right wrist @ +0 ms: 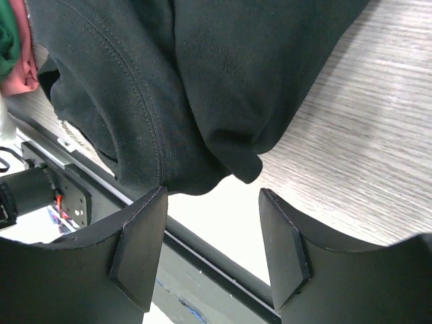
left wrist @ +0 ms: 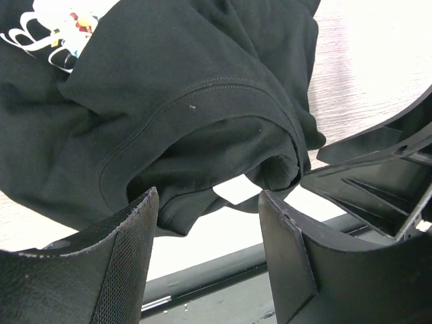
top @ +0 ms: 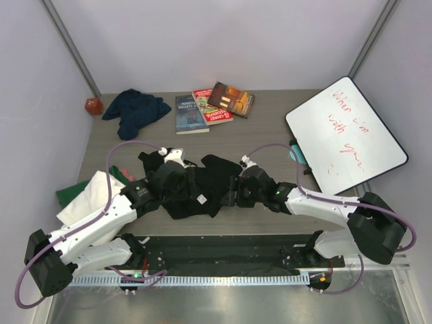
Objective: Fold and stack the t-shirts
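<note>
top external view: crumpled black t-shirt at bench's near middle, heaped navy t-shirt near far left corner, white shirt and green shirt at left edge. left gripper, right gripper spread, empty. mostly undone.

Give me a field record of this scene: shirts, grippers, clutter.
black shirt: crumpled, centre
navy shirt: bunched, far left
white shirt: left edge, next to green one
left gripper: open, at black shirt's edge
right gripper: open, at black shirt's edge
books: three, far centre
whiteboard: right
</note>
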Controlling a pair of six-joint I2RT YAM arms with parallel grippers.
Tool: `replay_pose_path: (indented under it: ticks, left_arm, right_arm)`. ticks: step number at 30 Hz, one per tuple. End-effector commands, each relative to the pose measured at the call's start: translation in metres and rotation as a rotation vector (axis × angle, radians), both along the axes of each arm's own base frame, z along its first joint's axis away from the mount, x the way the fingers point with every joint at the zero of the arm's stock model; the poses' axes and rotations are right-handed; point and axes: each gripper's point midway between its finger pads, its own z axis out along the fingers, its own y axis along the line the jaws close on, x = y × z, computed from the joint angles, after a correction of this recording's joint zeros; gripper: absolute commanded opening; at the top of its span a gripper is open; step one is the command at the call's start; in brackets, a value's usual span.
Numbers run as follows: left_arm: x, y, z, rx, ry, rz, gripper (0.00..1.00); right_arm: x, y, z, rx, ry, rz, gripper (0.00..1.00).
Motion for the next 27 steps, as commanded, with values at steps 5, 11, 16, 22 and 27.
replay_pose_path:
  ticks: [5,11,16,22,27]
  left_arm:
    - [0.012,-0.01,0.021,-0.041,-0.061,-0.012,0.62]
    - [0.01,-0.009,0.019,-0.041,-0.057,-0.01,0.62]
    - [0.009,-0.008,0.018,-0.041,-0.056,-0.011,0.62]
    - [0.008,-0.009,0.015,-0.045,-0.049,-0.019,0.62]
    - [0.008,-0.011,0.015,-0.05,-0.045,-0.024,0.62]
  right_arm:
    - [0.016,0.008,0.013,-0.013,-0.065,0.006,0.61]
    - [0.019,0.006,0.005,-0.041,-0.07,0.001,0.59]
    - [0.022,0.003,0.001,-0.053,-0.08,-0.02,0.5]
    - [0.027,-0.005,-0.003,-0.09,-0.107,-0.05,0.29]
    - [0.028,-0.009,-0.003,-0.098,-0.122,-0.059,0.02]
